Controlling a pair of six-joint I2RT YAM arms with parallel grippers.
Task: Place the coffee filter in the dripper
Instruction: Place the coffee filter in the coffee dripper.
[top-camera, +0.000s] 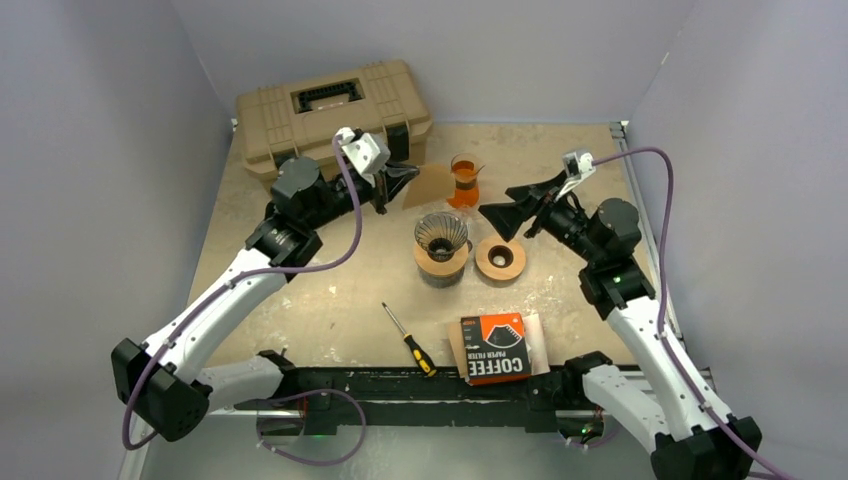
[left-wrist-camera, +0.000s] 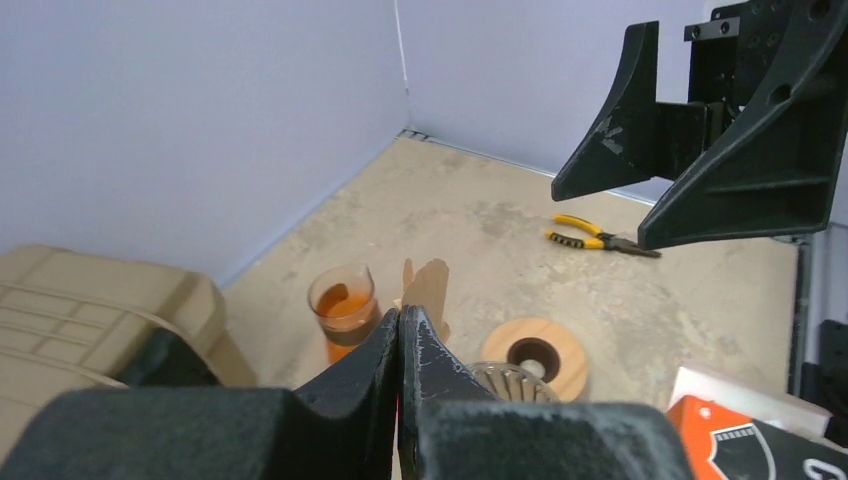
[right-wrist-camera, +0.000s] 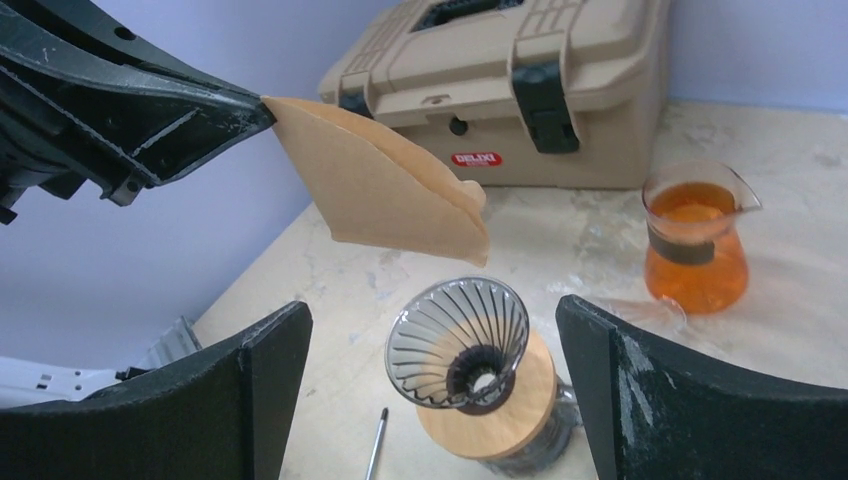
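A brown paper coffee filter (top-camera: 428, 187) hangs in the air, pinched at one corner by my left gripper (top-camera: 408, 172), which is shut on it. In the right wrist view the coffee filter (right-wrist-camera: 385, 185) hangs just above and behind the dripper (right-wrist-camera: 460, 340). The dripper (top-camera: 442, 235) is a ribbed glass cone on a wooden collar, with nothing in it. My right gripper (top-camera: 500, 222) is open to the right of the dripper, and in its own view the right gripper (right-wrist-camera: 430, 310) frames the dripper from a distance. In the left wrist view the filter (left-wrist-camera: 428, 285) sticks out past the shut left gripper (left-wrist-camera: 400, 318).
A tan toolbox (top-camera: 335, 110) stands at the back left. A glass beaker of orange liquid (top-camera: 463, 180) is behind the dripper, and a wooden ring (top-camera: 500, 258) lies to its right. A screwdriver (top-camera: 408, 340) and a coffee filter box (top-camera: 495, 347) lie near the front. Pliers (left-wrist-camera: 595, 238) lie farther off.
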